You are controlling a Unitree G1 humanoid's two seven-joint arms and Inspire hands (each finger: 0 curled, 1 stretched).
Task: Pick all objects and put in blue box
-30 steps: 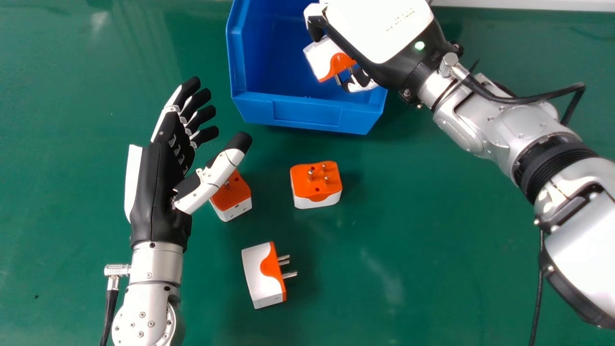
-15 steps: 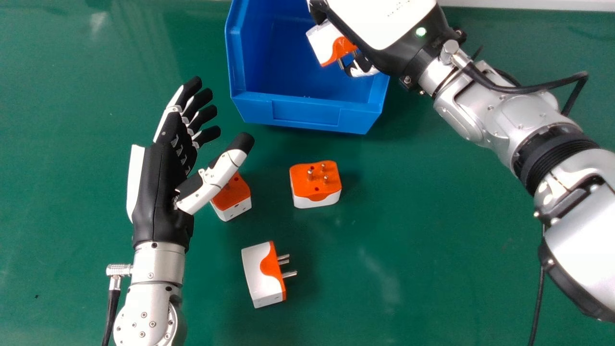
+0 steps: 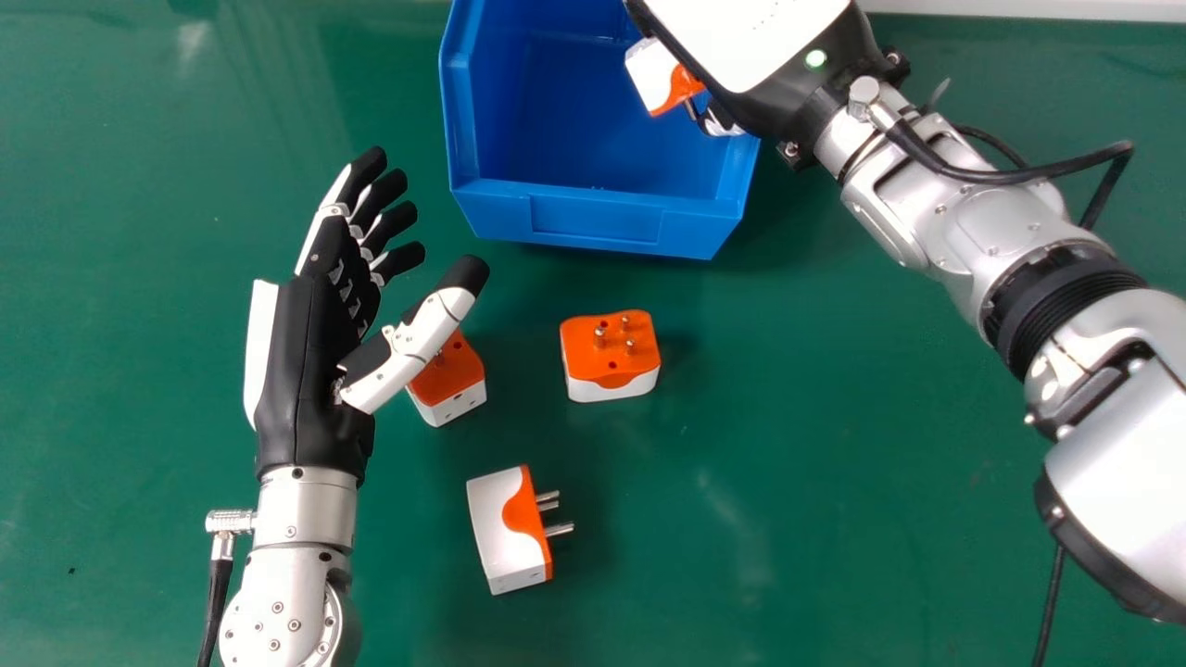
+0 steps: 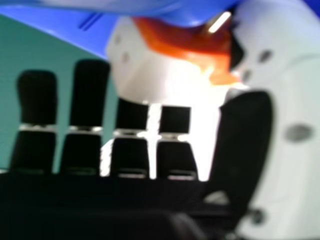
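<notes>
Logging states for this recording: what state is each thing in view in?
Right hand: shut on held adapter
Held adapter: tilted
Right hand's light: lit green
Left hand: open, empty
Blue box: upright, open-topped
Middle adapter: pins up
Partly hidden adapter: pins up
Nearest adapter: on its side

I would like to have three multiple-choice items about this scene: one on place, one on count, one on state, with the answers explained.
1. Where is the plug adapter in the right hand?
A) At the blue box
B) Far left of the box
C) At the view's bottom edge

2. How many adapters lie on the green table?
A) Two
B) Three
C) Five

3. How is the left hand?
A) A fist
B) Gripping an adapter
C) Open, empty

1-A: head view shows it against the box's inside.
2-B: one pins-up, one pins-sideways, one partly behind the left hand.
3-C: its fingers extend, holding nothing.
</notes>
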